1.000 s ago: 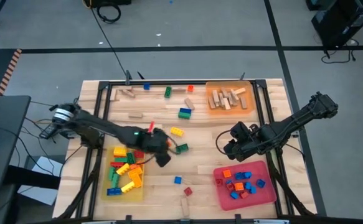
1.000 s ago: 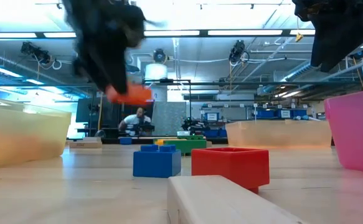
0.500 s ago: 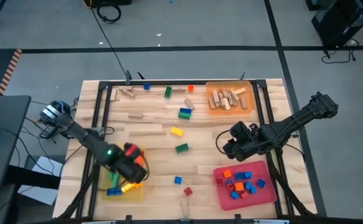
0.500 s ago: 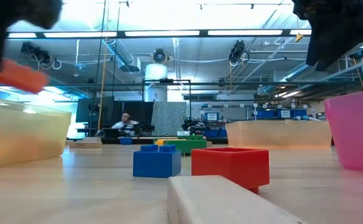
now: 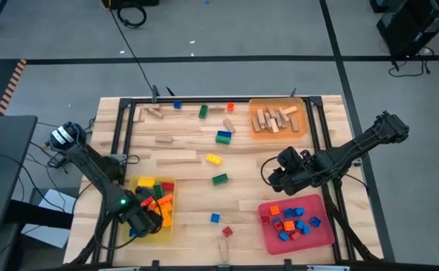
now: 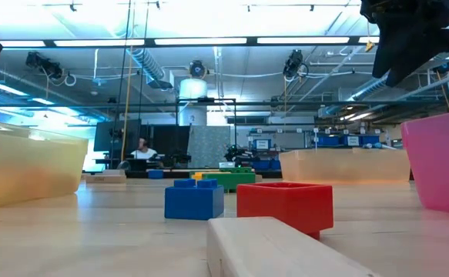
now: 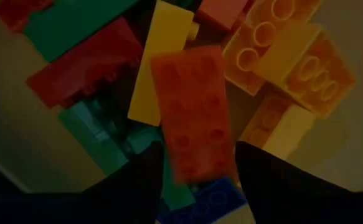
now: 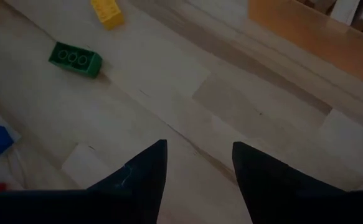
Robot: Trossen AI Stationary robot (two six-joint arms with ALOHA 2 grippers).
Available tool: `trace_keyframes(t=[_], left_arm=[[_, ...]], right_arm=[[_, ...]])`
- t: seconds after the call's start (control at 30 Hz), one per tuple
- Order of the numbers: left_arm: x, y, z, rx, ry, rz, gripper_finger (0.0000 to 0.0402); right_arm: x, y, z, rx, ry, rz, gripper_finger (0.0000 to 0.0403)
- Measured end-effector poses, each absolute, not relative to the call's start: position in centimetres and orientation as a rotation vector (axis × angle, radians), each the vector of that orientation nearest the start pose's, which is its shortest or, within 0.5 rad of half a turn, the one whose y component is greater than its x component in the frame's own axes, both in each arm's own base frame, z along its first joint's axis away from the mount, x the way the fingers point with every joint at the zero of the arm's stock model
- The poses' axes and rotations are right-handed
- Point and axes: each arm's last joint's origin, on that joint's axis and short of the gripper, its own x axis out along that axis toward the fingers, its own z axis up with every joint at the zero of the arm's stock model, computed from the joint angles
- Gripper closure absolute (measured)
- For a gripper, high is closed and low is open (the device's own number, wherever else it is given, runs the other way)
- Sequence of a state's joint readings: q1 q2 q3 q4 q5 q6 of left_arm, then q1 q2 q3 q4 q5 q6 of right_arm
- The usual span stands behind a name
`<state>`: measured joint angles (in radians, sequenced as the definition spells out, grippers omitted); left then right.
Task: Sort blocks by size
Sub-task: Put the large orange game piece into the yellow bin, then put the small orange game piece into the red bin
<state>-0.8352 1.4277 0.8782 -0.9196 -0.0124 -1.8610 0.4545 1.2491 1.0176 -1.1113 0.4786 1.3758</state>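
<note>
My left gripper (image 7: 198, 177) hangs pointing down over the yellow tray (image 5: 168, 233) at the table's near left. An orange brick (image 7: 192, 118) shows studs-up and blurred, its near end between the open fingers. Under it lies the tray's heap of yellow, red, green and blue blocks (image 7: 106, 68). My right gripper (image 8: 200, 168) hovers open over bare wood at mid right (image 5: 274, 178), nothing between its fingers. A green brick (image 8: 75, 60) lies ahead of it on the table. My left gripper comes from above with the orange brick's near end (image 7: 197, 168) between its two fingertips, the fingers on either side of the brick's long sides. I cannot tell whether they touch it. The brick is above the heap in the tray.
A red tray (image 5: 324, 233) of small blocks sits near right, an orange tray (image 5: 303, 105) of wooden pieces far right. Loose bricks dot the middle: yellow (image 5: 214, 159), green (image 5: 219, 179), blue (image 6: 194, 201), red (image 6: 284, 206), a wooden piece (image 6: 278, 250).
My left gripper has carried the orange brick from the table's middle toward the left and near edges, sinking a little and rolling, until it is over the yellow tray. It has almost left the low view.
</note>
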Motion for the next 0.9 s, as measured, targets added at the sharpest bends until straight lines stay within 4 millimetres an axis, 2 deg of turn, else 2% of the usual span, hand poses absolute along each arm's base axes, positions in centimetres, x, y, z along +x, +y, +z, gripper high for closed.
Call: trace_keyframes(t=[0.17, 0.47, 0.63, 0.9], left_arm=[[15.5, -17.2, 18.9, -0.866, 1.385, 0.702, 0.0167], [15.5, -17.2, 19.4, -0.807, 1.393, 0.639, 0.0162], [16.0, -17.3, 21.8, -0.698, 1.297, 0.506, 0.0162], [15.8, -16.1, 26.6, -0.363, 1.166, 0.424, 0.0161]], right_arm=[[19.7, 8.2, 26.6, 0.642, 0.886, -0.764, 0.021], [20.0, 8.3, 26.7, 0.664, 0.866, -0.748, 0.0206], [20.2, 8.4, 26.7, 0.678, 0.853, -0.735, 0.0208], [20.5, 8.6, 26.9, 0.707, 0.824, -0.711, 0.0206]])
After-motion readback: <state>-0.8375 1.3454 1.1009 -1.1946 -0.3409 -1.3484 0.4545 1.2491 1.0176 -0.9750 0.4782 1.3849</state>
